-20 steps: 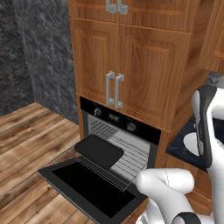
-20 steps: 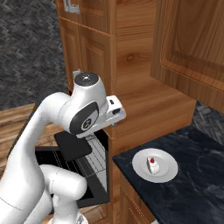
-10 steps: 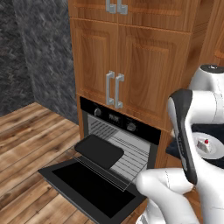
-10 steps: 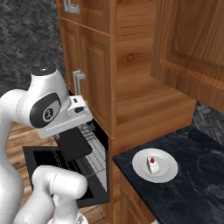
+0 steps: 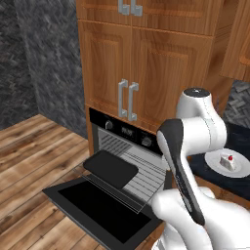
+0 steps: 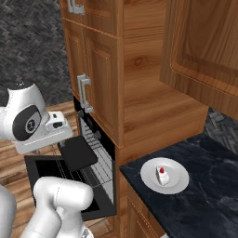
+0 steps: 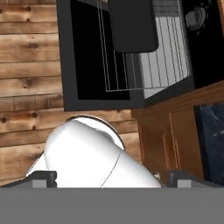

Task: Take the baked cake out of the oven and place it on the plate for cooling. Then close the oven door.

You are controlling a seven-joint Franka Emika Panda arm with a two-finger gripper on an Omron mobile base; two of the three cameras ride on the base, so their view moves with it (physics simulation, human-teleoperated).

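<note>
Right base view: cake (image 6: pixel 161 175) sits near the middle of the plate (image 6: pixel 165 175) — oven door (image 6: pixel 51 175) down, tray (image 6: pixel 78 152) out; my gripper's opening I cannot tell.

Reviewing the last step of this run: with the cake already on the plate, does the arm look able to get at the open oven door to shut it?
Probably yes. The oven door lies folded down and open, with nothing resting on it; the black tray sits further back on the pulled-out rack. That rack, though, overhangs the door and may block closing.
</note>
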